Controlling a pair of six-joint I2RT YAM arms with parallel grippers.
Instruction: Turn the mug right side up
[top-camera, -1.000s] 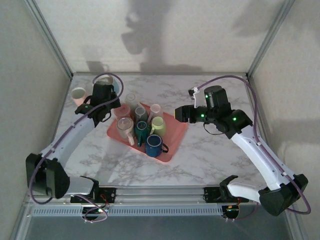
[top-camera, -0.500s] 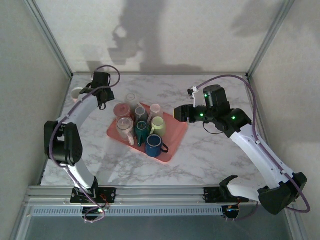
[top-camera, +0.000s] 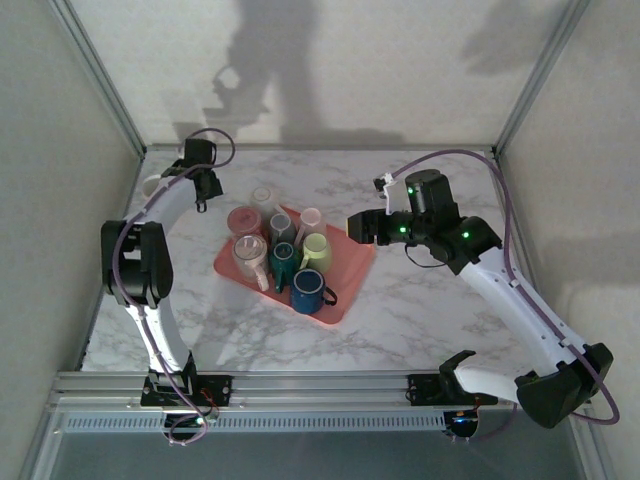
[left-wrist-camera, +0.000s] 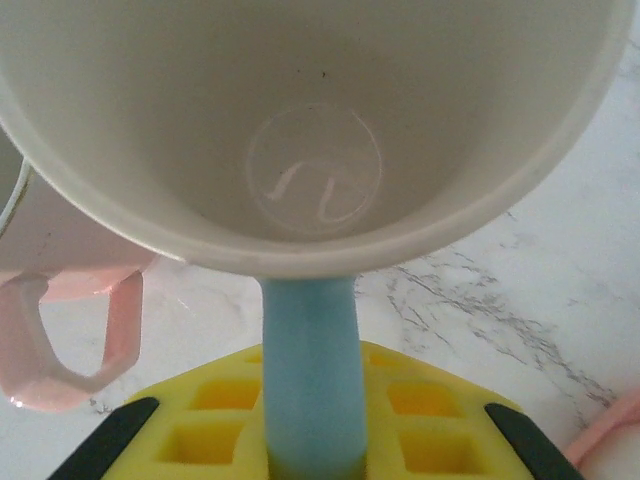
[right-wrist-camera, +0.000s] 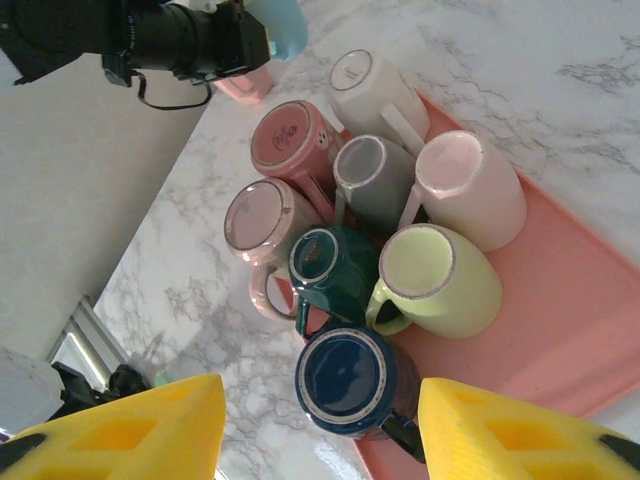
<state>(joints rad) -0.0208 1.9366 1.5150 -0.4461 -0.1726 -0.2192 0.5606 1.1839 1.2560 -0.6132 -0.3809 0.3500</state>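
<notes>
Fingers of the left gripper (left-wrist-camera: 312, 432) are shut tight on the blue handle (left-wrist-camera: 312, 370) of the light blue mug (left-wrist-camera: 310, 150). In the left wrist view the handle runs down between the yellow fingers (left-wrist-camera: 430, 425). The mug's open mouth faces the camera, so you can see right down to the white bottom inside. This mug is at the far left corner of the marble table (top-camera: 420, 320), well apart from the pink tray (top-camera: 352, 275). A pink mug (left-wrist-camera: 50, 250) sits just beside it. I cannot tell if the blue mug is touching the table or is lifted off it.

The right gripper (top-camera: 355, 228) hangs over the far right edge of the tray. Its fingers are about half open and hold nothing.

Mugs are packed close together on the tray. The dark blue mug (right-wrist-camera: 350, 375) is the nearest one. Just past it are the dark green mug (right-wrist-camera: 325, 262) and the light green mug (right-wrist-camera: 435, 280). Farther on are the grey mug (right-wrist-camera: 372, 172) and the pale pink mug (right-wrist-camera: 468, 188). The rose mug (right-wrist-camera: 290, 135) and the white mug (right-wrist-camera: 365, 85) show flat bottoms with little marks on them, so those two are bottom up.
</notes>
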